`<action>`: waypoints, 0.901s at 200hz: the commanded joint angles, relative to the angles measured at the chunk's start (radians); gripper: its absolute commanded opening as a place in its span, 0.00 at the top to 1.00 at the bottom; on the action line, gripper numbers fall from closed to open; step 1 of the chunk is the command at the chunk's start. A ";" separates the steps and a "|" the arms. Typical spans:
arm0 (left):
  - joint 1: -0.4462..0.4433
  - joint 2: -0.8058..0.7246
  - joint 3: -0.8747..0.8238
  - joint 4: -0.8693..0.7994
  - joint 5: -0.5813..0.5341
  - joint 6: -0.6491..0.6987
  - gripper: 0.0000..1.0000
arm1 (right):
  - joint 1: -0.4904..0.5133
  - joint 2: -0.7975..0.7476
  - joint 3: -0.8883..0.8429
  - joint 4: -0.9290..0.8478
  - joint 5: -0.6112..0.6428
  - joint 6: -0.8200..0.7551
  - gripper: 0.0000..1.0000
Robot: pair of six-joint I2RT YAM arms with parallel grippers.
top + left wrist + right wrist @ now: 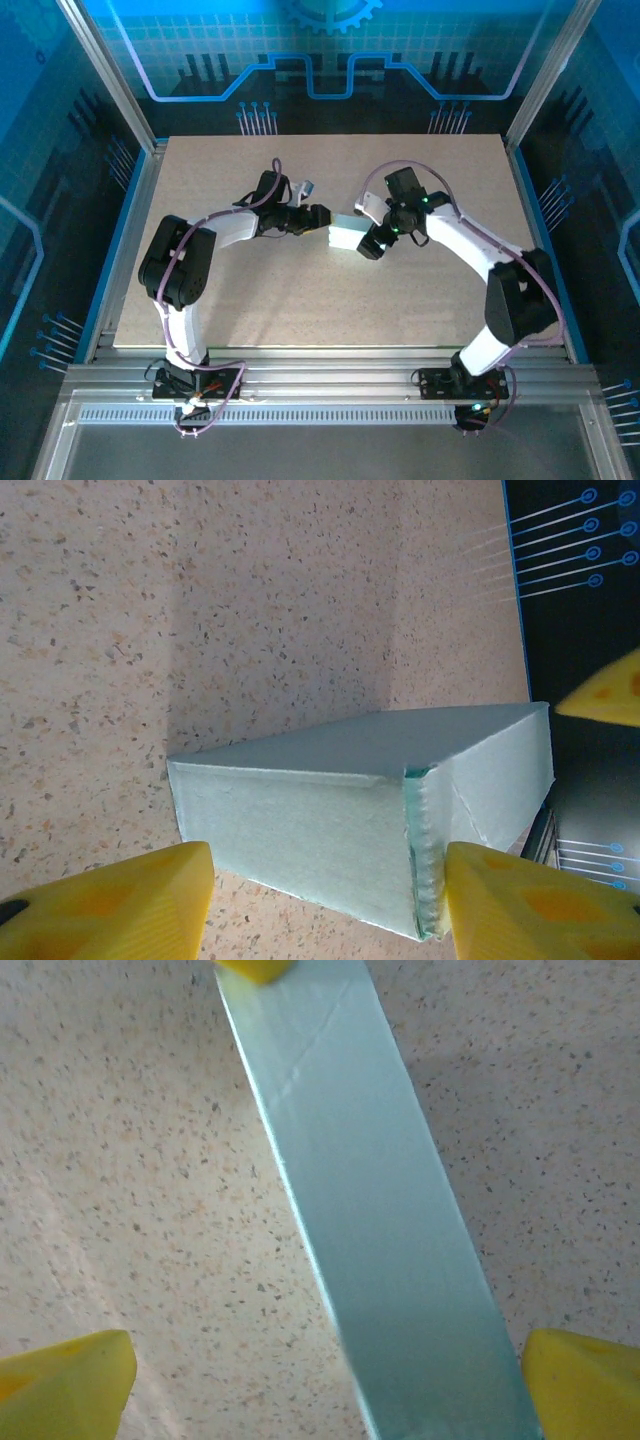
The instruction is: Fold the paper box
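Note:
The paper box [345, 235] is a small pale mint-blue closed box lying flat at mid-table between both arms. My left gripper [322, 220] is at its left end. In the left wrist view the box's near end face [300, 830] sits between the two yellow fingers [120, 905]. The right-hand finger touches the box's corner edge and the jaws stand partly open around it. My right gripper [372, 243] hovers over the box's right part. Its jaws [325, 1390] are wide open astride the long mint face [370, 1190], which runs close to one finger [585, 1385].
The speckled beige tabletop [300, 300] lies bare around the box. A metal frame rail [130, 210] and blue side panels border it. A right finger [610, 690] shows past the box's far corner, and a left fingertip [255, 968] shows at the far end.

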 commanded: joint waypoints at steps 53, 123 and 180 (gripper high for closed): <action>0.002 0.054 -0.018 -0.156 -0.033 0.049 0.40 | -0.063 0.184 0.220 -0.240 -0.064 -0.181 0.25; 0.002 0.039 -0.021 -0.150 -0.021 0.043 0.40 | -0.071 0.204 0.239 -0.266 -0.022 -0.202 0.55; 0.003 -0.004 -0.022 -0.138 -0.014 0.031 0.33 | -0.069 0.169 0.237 -0.251 0.015 -0.183 0.63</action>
